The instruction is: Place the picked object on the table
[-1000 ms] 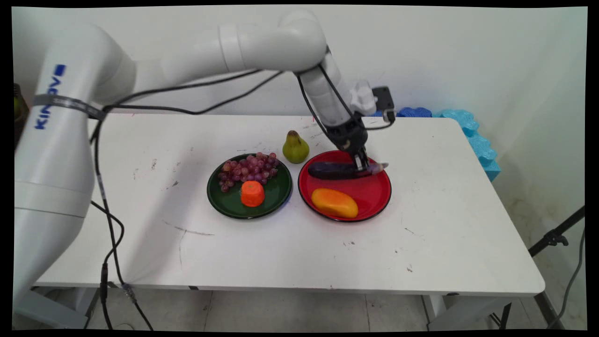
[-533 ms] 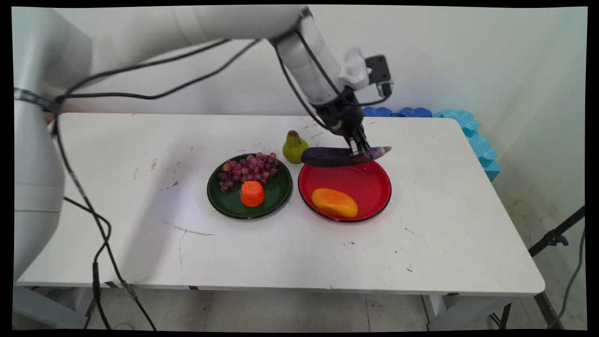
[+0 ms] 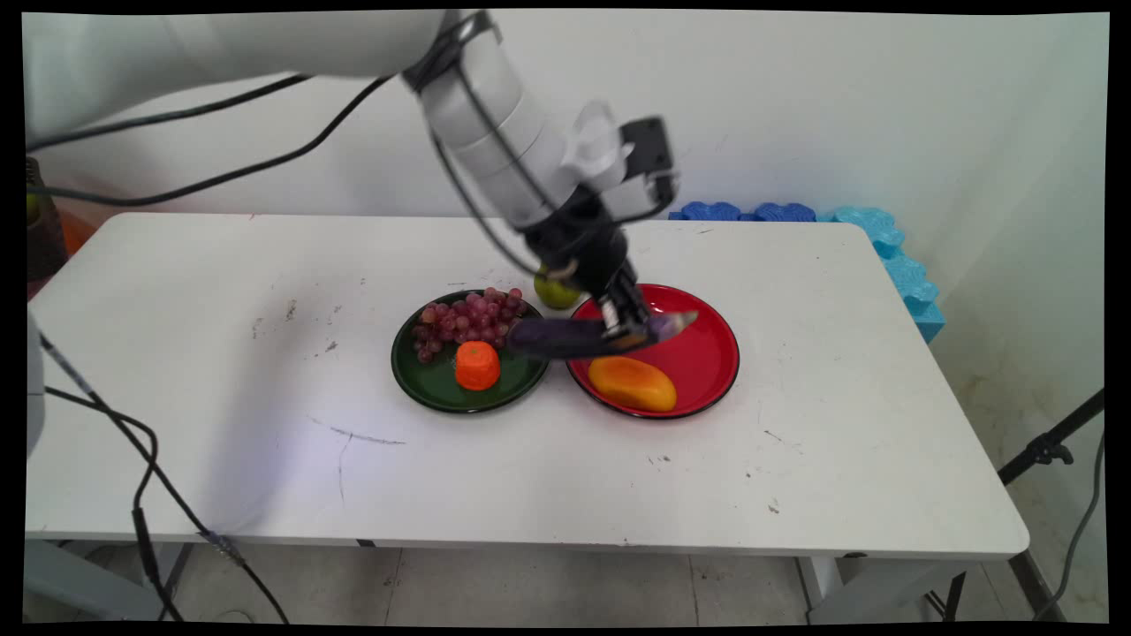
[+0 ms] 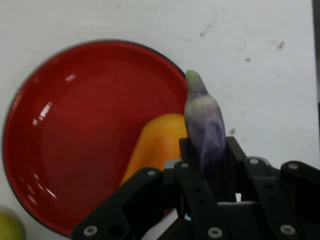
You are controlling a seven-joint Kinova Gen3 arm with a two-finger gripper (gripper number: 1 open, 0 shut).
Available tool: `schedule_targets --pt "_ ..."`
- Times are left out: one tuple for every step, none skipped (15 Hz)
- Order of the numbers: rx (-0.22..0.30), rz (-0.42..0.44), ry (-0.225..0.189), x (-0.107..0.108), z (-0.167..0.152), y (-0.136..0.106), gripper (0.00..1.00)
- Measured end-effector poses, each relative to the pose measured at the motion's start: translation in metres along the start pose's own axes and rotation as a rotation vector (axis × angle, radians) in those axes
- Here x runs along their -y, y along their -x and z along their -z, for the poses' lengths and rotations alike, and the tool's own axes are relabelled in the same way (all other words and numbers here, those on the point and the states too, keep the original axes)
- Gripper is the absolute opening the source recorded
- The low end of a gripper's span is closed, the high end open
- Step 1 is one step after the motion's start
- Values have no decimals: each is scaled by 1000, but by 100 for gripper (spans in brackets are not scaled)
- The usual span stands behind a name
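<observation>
My gripper [image 3: 629,329] is shut on a long purple eggplant [image 3: 583,334], holding it level in the air above the gap between the two plates. In the hand view the eggplant [image 4: 206,130] rises between the fingers [image 4: 235,160] with its pale green tip up. Below it lies the red plate [image 3: 707,353] [image 4: 75,140] with an orange mango [image 3: 632,382] [image 4: 155,145] on its near side. To the left stands a dark green plate [image 3: 424,380] with purple grapes [image 3: 468,320] and an orange fruit [image 3: 477,365].
A green pear [image 3: 555,292] [image 4: 10,227] stands on the table behind the plates, partly hidden by my arm. Blue foam pieces [image 3: 884,247] line the table's far right edge. Black cables hang at the left.
The eggplant was lifted off the red plate. Over the last half second my gripper carried it left and toward the near side, from the plate's far rim to over the gap between the plates.
</observation>
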State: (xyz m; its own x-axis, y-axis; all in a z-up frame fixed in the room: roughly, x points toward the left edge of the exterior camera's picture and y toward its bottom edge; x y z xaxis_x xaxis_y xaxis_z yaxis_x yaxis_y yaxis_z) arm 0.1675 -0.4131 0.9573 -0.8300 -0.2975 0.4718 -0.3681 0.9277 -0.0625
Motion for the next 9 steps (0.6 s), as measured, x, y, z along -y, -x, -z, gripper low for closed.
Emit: schedule_targets --pt "7 8 6 -8 -2 10 0" --pt "12 13 10 -14 -5 18 0" --pt "17 20 16 -21 -10 28 0" --pt "23 26 22 -27 -15 38 0" --pt "28 30 28 -33 -20 45 0" --pt "32 34 35 -40 -27 53 0" --pt "36 35 41 -45 -33 60 0" --pt "39 35 48 -52 -40 67 0" --pt "42 33 53 -57 -46 74 0"
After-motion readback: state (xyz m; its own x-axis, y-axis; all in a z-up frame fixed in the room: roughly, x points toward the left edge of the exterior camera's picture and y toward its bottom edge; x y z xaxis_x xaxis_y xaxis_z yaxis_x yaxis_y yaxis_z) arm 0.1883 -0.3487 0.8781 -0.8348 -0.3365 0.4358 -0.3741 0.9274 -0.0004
